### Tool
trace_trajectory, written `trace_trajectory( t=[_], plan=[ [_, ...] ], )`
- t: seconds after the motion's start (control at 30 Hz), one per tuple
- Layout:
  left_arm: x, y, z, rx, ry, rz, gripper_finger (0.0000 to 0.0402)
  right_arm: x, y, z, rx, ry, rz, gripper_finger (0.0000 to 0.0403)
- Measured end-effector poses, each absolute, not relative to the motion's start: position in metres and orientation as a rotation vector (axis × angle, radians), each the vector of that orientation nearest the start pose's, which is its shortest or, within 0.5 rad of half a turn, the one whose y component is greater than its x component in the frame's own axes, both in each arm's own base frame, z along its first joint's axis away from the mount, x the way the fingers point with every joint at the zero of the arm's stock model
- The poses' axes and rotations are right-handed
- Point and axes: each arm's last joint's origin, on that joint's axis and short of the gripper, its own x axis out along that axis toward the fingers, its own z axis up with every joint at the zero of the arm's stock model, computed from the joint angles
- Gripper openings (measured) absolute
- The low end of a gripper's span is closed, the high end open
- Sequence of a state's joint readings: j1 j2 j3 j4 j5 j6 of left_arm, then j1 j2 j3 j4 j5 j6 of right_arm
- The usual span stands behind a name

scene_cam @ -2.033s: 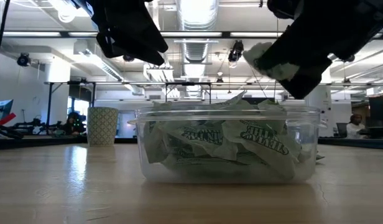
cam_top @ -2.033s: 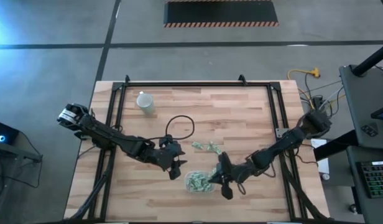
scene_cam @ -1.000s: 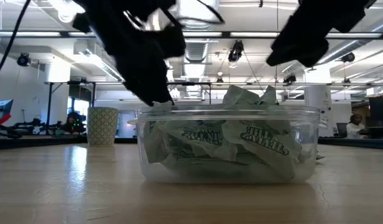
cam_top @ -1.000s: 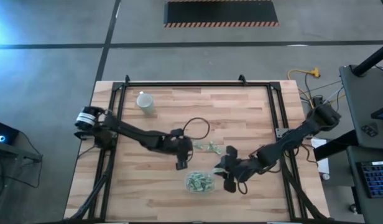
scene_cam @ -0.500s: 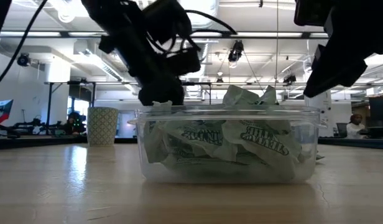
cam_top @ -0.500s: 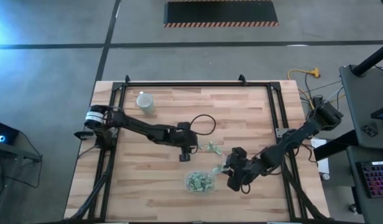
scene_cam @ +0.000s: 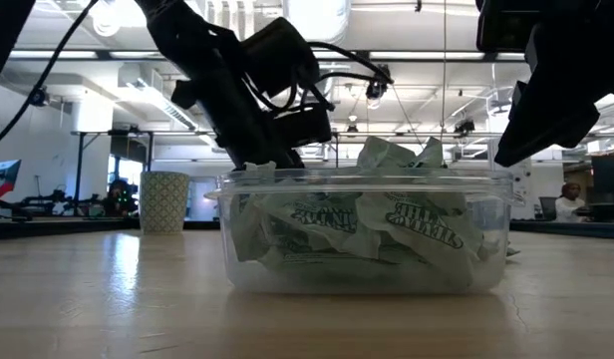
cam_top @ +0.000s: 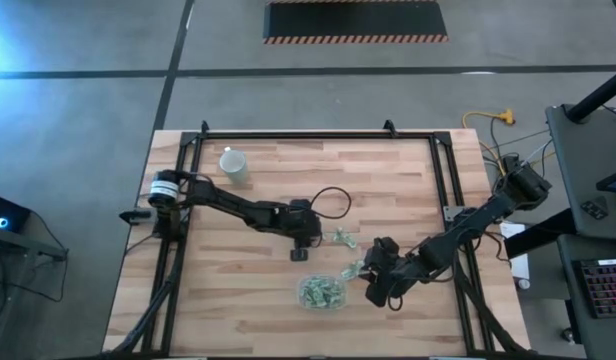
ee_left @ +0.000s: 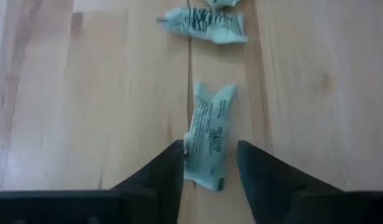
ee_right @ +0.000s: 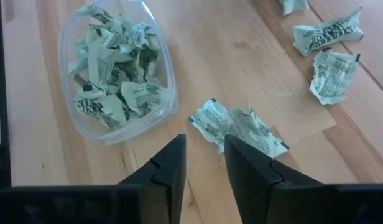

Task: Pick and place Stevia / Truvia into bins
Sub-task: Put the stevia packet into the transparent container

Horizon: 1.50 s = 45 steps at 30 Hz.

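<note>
**Stevia sachets: bin mostly loaded, a handful still out on the table**

Stevia sachets, the small pale green and white crumpled paper packets (ee_right: 114,84), already fill most of the shallow clear plastic rounded bin (ee_right: 170,93), heaped up to about its rim in the low view. So we'd call this well past halfway.

What's left, as far as we can count: about six loose ones on the light wooden table (cam_top: 388,180). Two lie together just beside the bin (ee_right: 238,127), and a few more sit farther off (ee_right: 331,71). The exact number in the bin we can't tell, maybe a dozen plus.

Our left gripper (ee_left: 209,165) is down at the table with its fingers narrowly apart, straddling one loose sachet (ee_left: 209,127), not yet closed on it. Our right gripper (ee_right: 204,165) hangs near the bin, fingers narrowly apart and holding nothing.

One bin, plus one white paper cup (cam_top: 232,163) well away from the action.
</note>
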<state>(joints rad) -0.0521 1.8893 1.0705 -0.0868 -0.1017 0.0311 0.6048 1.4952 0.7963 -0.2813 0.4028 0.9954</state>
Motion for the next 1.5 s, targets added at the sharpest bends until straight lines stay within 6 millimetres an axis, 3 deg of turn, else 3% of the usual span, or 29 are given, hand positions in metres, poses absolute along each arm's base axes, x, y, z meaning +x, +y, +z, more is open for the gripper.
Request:
trace_trajectory(
  t=[0.27, 0.57, 0.77, 0.9, 1.1, 1.3, 1.5],
  plan=[
    [0.364, -0.017, 0.149, 0.055, 0.957, 0.054, 0.0009, 0.233, 0.148, 0.173, 0.447, 0.863, -0.251, 0.0088],
    [0.350, -0.032, 0.196, -0.113, 0.850, 0.043, 0.0002, 0.226, 0.143, 0.162, 0.396, 0.904, -0.270, 0.0080],
    [0.330, -0.069, 0.240, -0.119, 0.715, -0.115, 0.0001, 0.219, 0.136, 0.150, 0.319, 0.896, -0.289, 0.0097],
    [0.319, -0.101, 0.257, -0.101, 0.628, -0.226, 0.0001, 0.219, 0.136, 0.144, 0.275, 0.853, -0.228, 0.0121],
    [0.315, -0.133, 0.248, -0.079, 0.622, -0.214, 0.0000, 0.218, 0.133, 0.139, 0.228, 0.797, -0.212, 0.0150],
    [0.325, -0.141, 0.219, -0.171, 0.714, -0.155, 0.0002, 0.218, 0.129, 0.136, 0.219, 0.794, -0.231, 0.0163],
    [0.333, -0.150, 0.207, -0.206, 0.719, -0.216, 0.0063, 0.219, 0.128, 0.136, 0.224, 0.789, -0.233, 0.0166]
  ],
)
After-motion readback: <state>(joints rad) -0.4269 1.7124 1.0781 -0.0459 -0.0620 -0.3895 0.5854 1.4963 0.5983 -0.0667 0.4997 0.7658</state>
